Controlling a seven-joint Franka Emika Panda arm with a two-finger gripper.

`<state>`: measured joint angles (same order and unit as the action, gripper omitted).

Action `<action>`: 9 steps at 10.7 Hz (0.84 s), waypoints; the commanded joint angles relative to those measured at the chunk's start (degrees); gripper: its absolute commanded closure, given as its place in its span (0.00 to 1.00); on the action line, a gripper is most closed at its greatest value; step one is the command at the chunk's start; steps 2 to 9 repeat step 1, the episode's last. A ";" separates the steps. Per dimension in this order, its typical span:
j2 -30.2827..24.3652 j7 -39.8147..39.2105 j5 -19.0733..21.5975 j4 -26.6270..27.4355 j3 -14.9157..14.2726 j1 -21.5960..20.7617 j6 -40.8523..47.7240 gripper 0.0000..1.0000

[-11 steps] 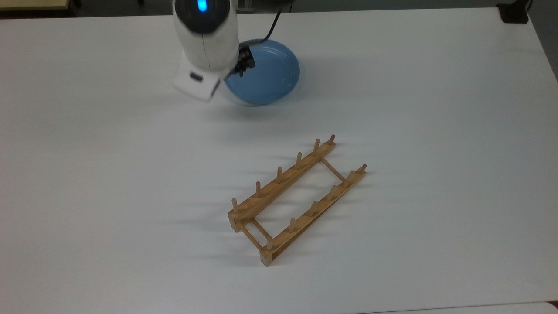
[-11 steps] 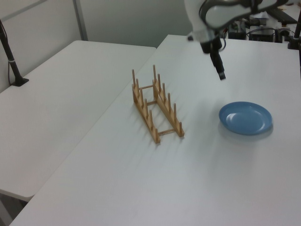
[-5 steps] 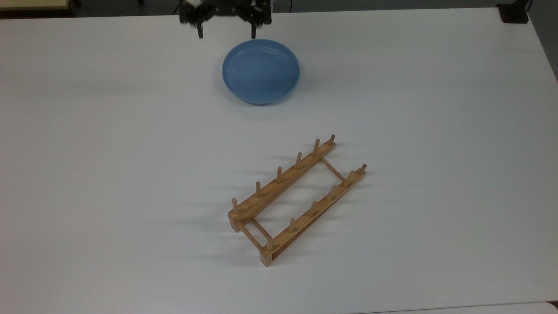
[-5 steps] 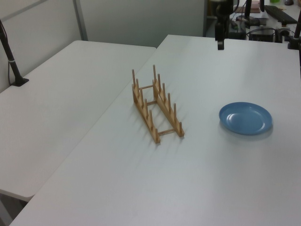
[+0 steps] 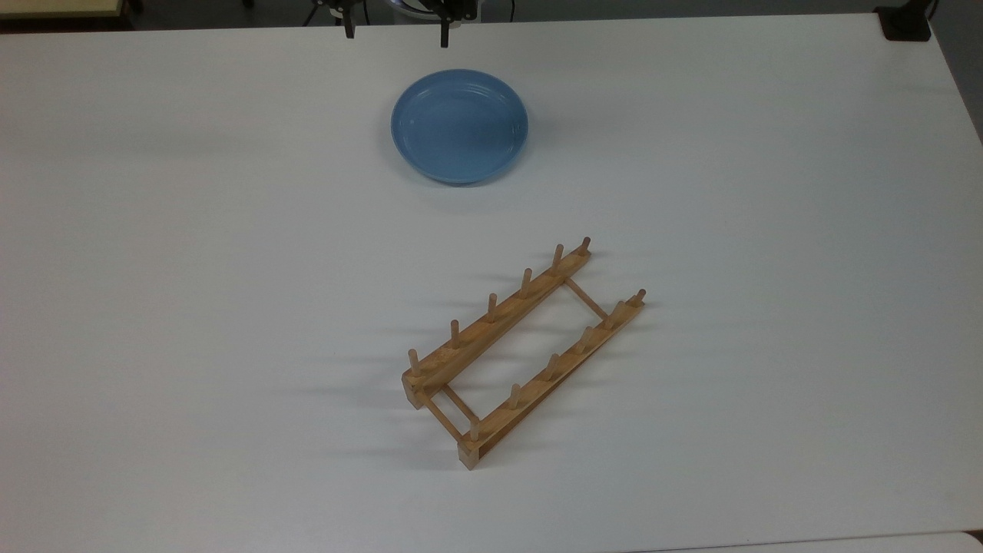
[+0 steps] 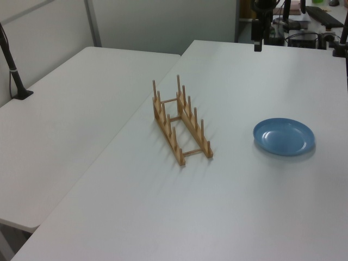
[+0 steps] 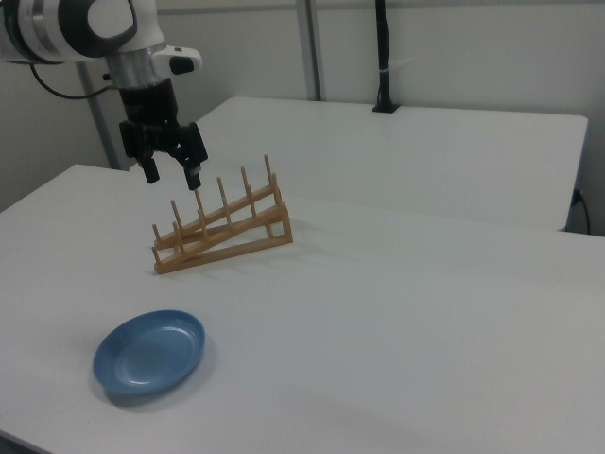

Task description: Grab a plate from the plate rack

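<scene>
The light-blue plate (image 5: 459, 125) lies flat on the white table, right side up, apart from the wooden plate rack (image 5: 522, 353). The rack stands with nothing between its pegs. My gripper (image 5: 396, 32) hangs open high above the plate, at the top view's top edge, with nothing in it. In the right view the gripper (image 7: 172, 178) is well above the table, fingers spread and pointing down, with the rack (image 7: 222, 227) behind it and the plate (image 7: 149, 357) lower down. The left view has the gripper (image 6: 257, 41) high above the plate (image 6: 284, 136).
A second white table (image 6: 65, 109) adjoins this one. A black pole on a clamp (image 6: 13, 70) stands on it, and the pole (image 7: 383, 57) is also in the right view. A black block (image 5: 906, 23) sits at the table's corner in the top view's upper right.
The gripper has drawn up and away from the plate's rim toward the top view's upper edge. Plate and rack have stayed put.
</scene>
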<state>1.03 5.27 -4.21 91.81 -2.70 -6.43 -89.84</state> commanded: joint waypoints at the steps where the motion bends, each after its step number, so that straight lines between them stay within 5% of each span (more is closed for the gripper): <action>1: -2.00 1.24 -0.80 2.32 -0.55 -0.25 -1.57 0.00; 9: -2.00 1.24 -0.80 2.32 -0.55 -0.25 -1.57 0.00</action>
